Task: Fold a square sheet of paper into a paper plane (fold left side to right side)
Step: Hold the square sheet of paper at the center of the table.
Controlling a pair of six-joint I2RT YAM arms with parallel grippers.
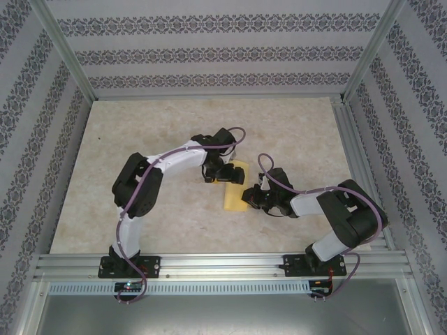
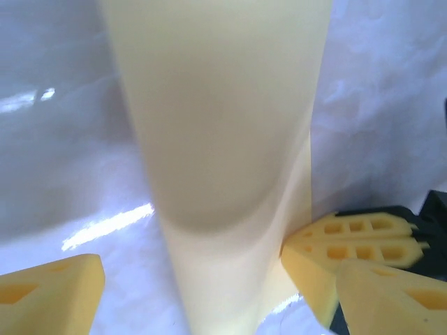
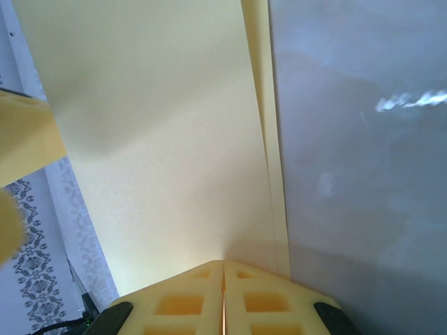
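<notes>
Beige table (image 1: 140,153): paper (image 1: 235,185) sits mid-table, already folded narrow. Your right claw (image 3: 223,296) pinches its edge; left claw (image 2: 220,272) stands wide astride it, gripping nothing. Final creases likely remain.

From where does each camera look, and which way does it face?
Top: above and behind, looking down at the table; left arm, right arm, paper between them.
Left wrist: faces along its open jaws to the paper.
Right wrist: faces along its jaws, shut on the paper.
All three share the paper.
</notes>
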